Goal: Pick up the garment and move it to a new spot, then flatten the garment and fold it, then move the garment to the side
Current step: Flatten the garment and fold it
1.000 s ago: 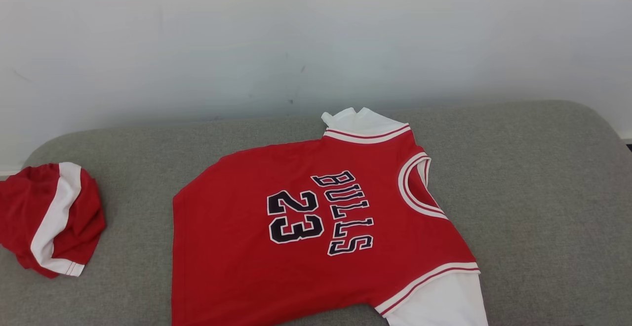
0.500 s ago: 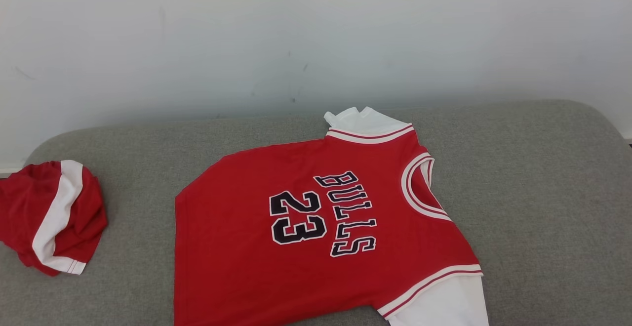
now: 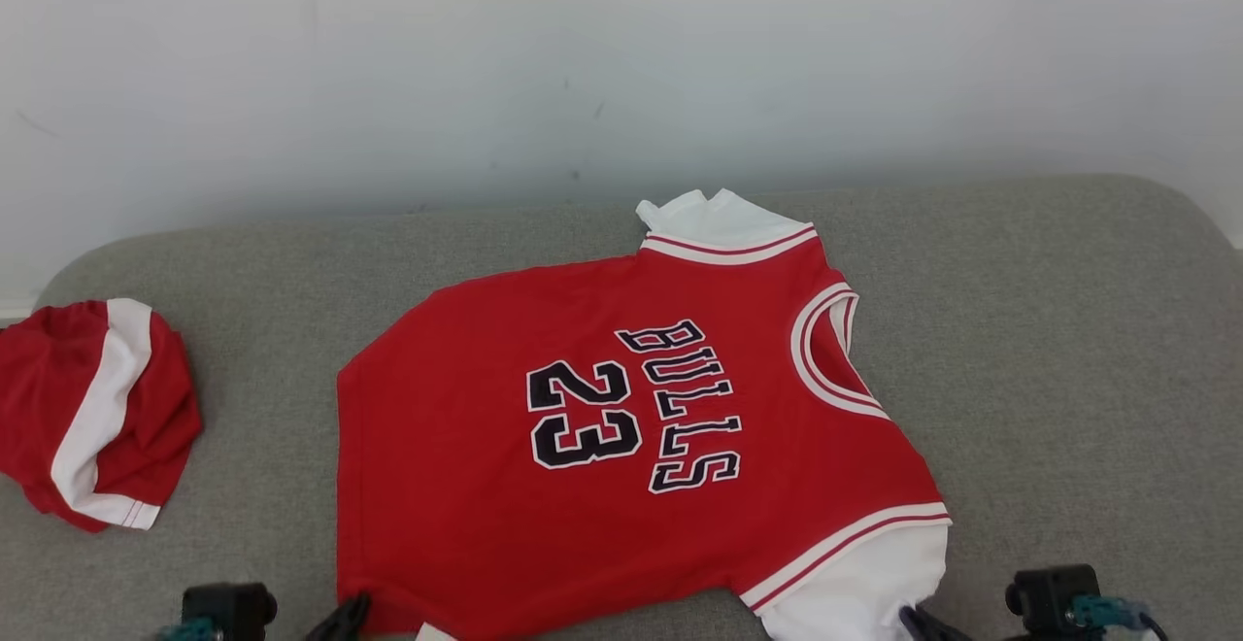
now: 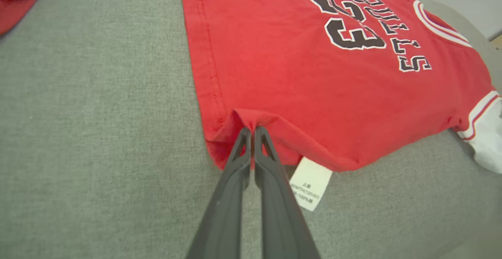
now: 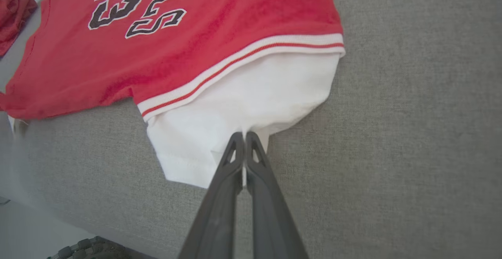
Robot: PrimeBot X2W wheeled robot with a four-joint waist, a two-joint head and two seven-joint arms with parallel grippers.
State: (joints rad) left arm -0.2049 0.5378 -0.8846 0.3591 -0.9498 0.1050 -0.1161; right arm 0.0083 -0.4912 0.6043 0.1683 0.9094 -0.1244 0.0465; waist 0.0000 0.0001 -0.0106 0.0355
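Head view: the jersey [image 3: 466,486] is lying flat on the cushion [image 3: 1068,330]. Left wrist view: the left gripper [image 4: 252,130] is pinching its red hem. Right wrist view: the right gripper [image 5: 244,135] is clamping its white sleeve

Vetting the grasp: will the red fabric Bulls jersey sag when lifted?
Likely floppy: the red Bulls jersey puckers where the left gripper pinches its hem. It would probably sag between there and the right gripper on the white sleeve.
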